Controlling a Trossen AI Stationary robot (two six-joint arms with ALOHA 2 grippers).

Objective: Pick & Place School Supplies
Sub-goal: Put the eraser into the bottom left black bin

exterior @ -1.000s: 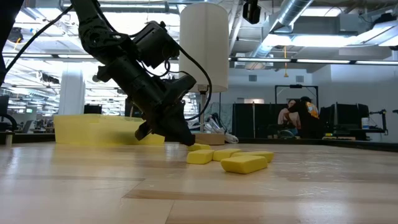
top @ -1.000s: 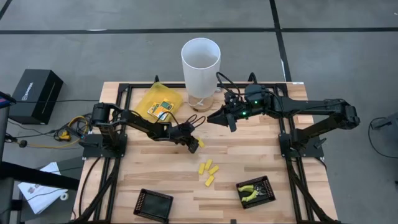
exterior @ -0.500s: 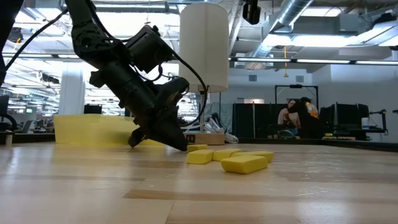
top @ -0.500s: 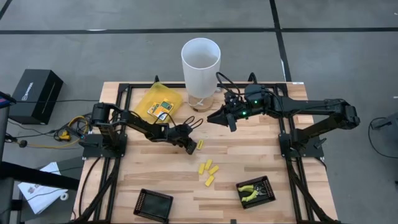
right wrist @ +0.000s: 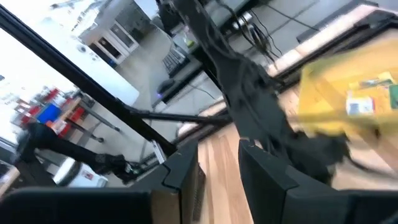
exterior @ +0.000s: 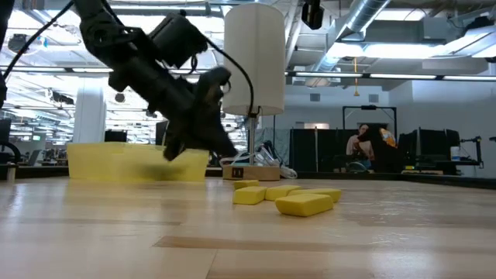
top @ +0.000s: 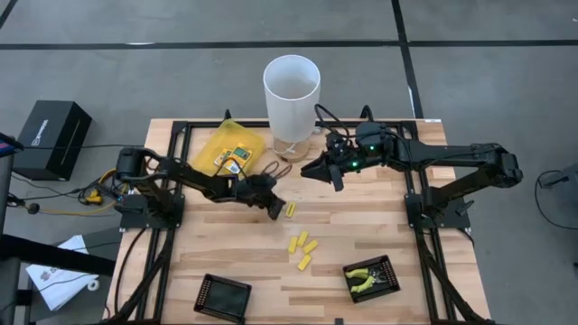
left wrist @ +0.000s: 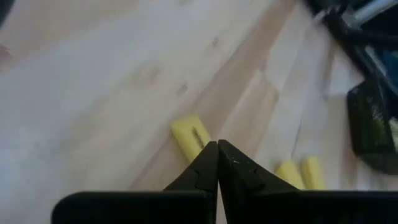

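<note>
A short yellow oblong piece (top: 291, 210) (left wrist: 191, 134) lies flat on the wooden table, just past the tips of my left gripper (top: 277, 212) (left wrist: 217, 149). That gripper is shut and hangs clear above the tabletop (exterior: 229, 149) with nothing in it. Several more yellow pieces (top: 302, 248) (exterior: 287, 198) lie together nearer the front edge. My right gripper (top: 316, 170) (right wrist: 217, 165) hovers high beside the white cylinder, its fingers apart with nothing between them.
A tall white cylinder (top: 292, 95) stands at the far edge. A yellow bin (top: 233, 152) with labelled packets lies at the far left. One black tray (top: 370, 278) at the front right holds yellow-green plier tools. Another black tray (top: 223, 296) sits at the front left.
My left gripper has risen off the tabletop, staying shut. The yellow piece beside it has stayed where it lay.
</note>
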